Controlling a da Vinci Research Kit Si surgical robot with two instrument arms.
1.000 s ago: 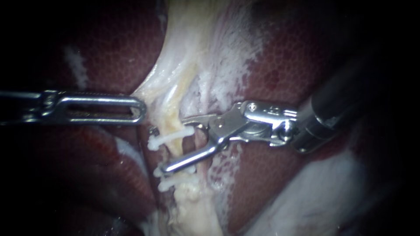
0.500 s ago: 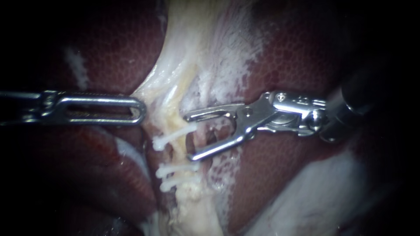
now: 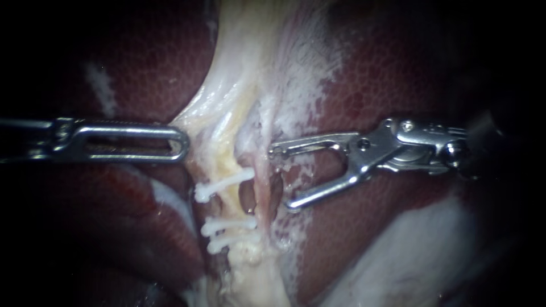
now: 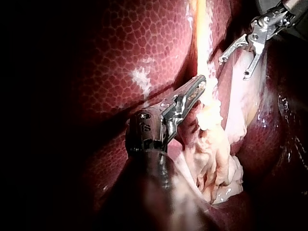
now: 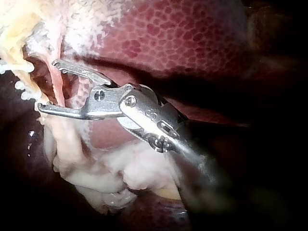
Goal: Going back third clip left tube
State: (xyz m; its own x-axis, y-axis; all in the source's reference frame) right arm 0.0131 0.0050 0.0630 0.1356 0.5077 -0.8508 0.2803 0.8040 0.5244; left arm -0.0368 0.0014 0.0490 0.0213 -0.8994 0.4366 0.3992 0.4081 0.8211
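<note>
Three white clips cross the yellowish left tube [image 3: 232, 165]: one higher up [image 3: 224, 185] and two close together below it [image 3: 228, 225] [image 3: 227, 241]. My right instrument [image 3: 282, 178] stands to the right of the tubes, its jaws open and empty, apart from the clips. A pinkish right tube [image 3: 263, 190] lies between the clipped tube and those jaws. My left instrument [image 3: 179, 142] is shut on the edge of the pale tissue [image 3: 196, 122] and holds it leftward. The left wrist view shows its jaws [image 4: 195, 89] closed on that tissue. The right wrist view has the open jaws [image 5: 48, 85] beside the clip ends [image 5: 20, 85].
Dark red liver [image 3: 387, 74] surrounds the pale stalk on both sides. A white patch of tissue [image 3: 421, 250] lies below my right instrument. Frayed white tissue [image 3: 301, 96] spreads above the tubes. Lumpy pale tissue [image 5: 120, 178] sits just below the lowest clips.
My right instrument has drawn back to the right, away from the clipped tube, jaws still open. The clips stay on the tube. My left instrument has not moved.
</note>
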